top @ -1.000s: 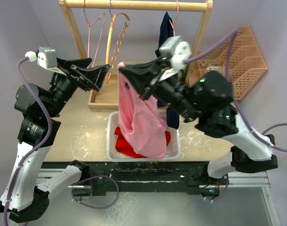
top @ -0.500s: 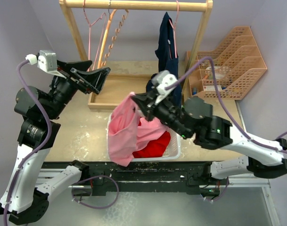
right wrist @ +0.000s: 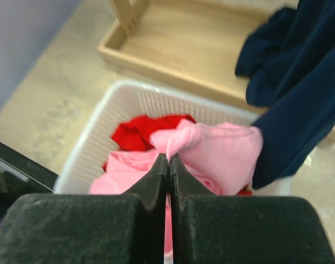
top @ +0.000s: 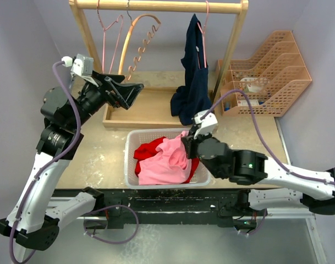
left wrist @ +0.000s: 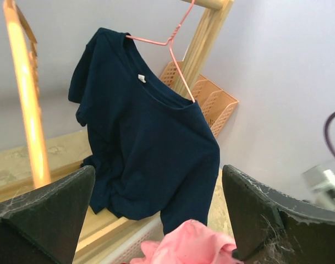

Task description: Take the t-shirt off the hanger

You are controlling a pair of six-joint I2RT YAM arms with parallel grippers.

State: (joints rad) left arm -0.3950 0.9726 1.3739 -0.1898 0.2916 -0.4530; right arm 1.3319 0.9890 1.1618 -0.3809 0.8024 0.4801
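The right pincer (right wrist: 168,159) clamped a fold of the pink t-shirt (top: 164,162), above the basket (top: 130,148), likely for dropping; the left pincer (top: 126,91) gaped apart, facing the navy t-shirt (left wrist: 145,143) on its hanger (left wrist: 170,41).

Top external: sits high behind the arm bases, looks down and forward across the table (top: 101,159) to the wooden rack (top: 156,6); takes in the whole scene from afar. Left wrist: raised, faces across at the navy t-shirt (left wrist: 145,148), mid range. Right wrist: low, very close, tilts down into the white basket (right wrist: 90,144). Shares the navy t-shirt and pink t-shirt (right wrist: 222,143) with both others.
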